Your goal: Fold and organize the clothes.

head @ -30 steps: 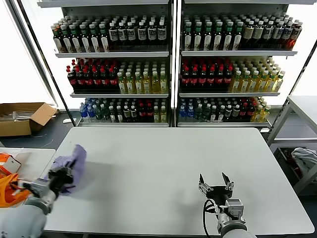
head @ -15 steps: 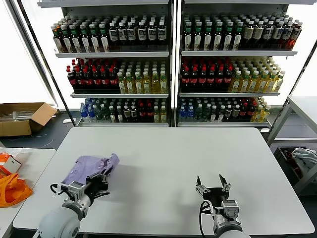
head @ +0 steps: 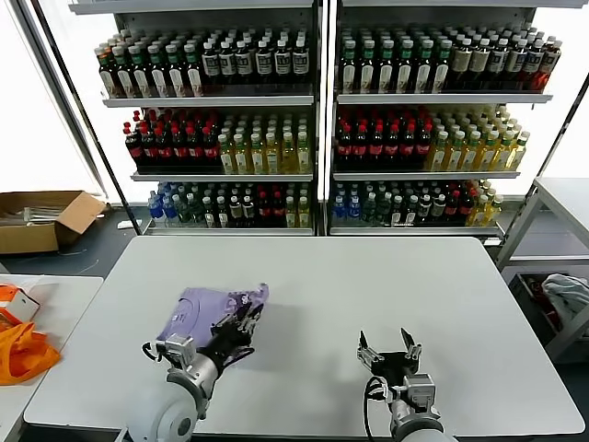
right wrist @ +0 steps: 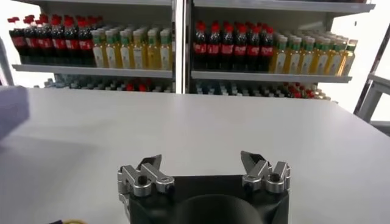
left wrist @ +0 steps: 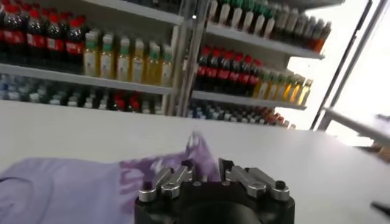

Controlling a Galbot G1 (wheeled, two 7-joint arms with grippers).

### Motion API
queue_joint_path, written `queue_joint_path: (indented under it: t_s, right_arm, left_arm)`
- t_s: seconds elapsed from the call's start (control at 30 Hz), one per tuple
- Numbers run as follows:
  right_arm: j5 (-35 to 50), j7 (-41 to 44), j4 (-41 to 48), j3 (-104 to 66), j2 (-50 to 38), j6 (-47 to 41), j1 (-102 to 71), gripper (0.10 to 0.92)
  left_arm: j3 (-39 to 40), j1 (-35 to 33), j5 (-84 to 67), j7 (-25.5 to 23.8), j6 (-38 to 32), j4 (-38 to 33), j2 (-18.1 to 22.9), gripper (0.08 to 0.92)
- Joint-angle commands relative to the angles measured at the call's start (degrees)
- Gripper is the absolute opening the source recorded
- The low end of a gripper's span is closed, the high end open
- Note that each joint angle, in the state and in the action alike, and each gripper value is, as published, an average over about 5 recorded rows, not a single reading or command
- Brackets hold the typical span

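Observation:
The clothes, one lavender T-shirt (head: 195, 310), lie bunched on the white table (head: 368, 285), left of its middle. My left gripper (head: 241, 323) is at the shirt's right edge. In the left wrist view a ridge of the lavender T-shirt (left wrist: 73, 190) rises between the narrow-set fingers of my left gripper (left wrist: 206, 168), which is opening. My right gripper (head: 385, 343) hovers open near the table's front edge, right of centre, with nothing in it. In the right wrist view my right gripper (right wrist: 204, 162) has its jaws spread wide, and a corner of the T-shirt (right wrist: 12, 108) shows far off.
Shelves of bottles (head: 313, 120) stand behind the table. A low side table (head: 55, 296) on the left carries bright orange fabric (head: 18, 352). A cardboard box (head: 41, 217) sits on the floor behind it. On the right stand another table (head: 563, 197) and a grey-white cloth (head: 567, 295).
My left arm has swung rightward from the table's left edge, carrying the T-shirt onto the table, where it now spreads out. The right gripper has drifted slightly left.

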State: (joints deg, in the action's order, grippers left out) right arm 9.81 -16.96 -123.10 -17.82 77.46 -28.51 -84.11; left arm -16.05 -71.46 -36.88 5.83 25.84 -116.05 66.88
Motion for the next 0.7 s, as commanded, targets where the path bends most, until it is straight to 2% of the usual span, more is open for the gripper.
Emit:
queue_joint_path:
  t_s: [0.03, 0.1, 0.3, 0.43, 0.57, 0.7]
  right_arm:
    - [1.2, -0.3, 1.3, 1.5, 1.0, -0.1, 1.4, 0.823]
    - [4.5, -0.4, 1.4, 2.2, 1.4, -0.3, 2.4, 0.823]
    - [25.9, 0.2, 2.3, 4.9, 1.6, -3.5, 7.9, 0.823]
    - [36.8, -2.2, 4.6, 8.7, 1.0, -4.8, 12.9, 0.823]
    - [43.2, -6.3, 7.1, 12.6, 0.6, -4.9, 17.7, 0.823]
    - [42.5, -10.7, 10.6, 16.6, 1.7, -4.8, 21.8, 0.823]
  left_arm:
    - [1.1, 1.0, -10.4, 1.3, -4.3, -1.2, 5.7, 0.374]
    - [-0.1, 0.4, -9.0, 2.1, -4.4, -2.1, 5.0, 0.426]
    - [-5.1, -0.2, -3.0, 6.7, -4.0, -3.3, 1.7, 0.600]
    - [-7.6, -1.7, -0.8, 8.6, -2.9, -4.3, 0.3, 0.721]
    - [-9.0, -3.4, 0.7, 8.7, -2.3, -5.2, 0.1, 0.805]
    - [-9.7, -3.9, 0.9, 9.1, -1.8, -5.4, 0.3, 0.821]
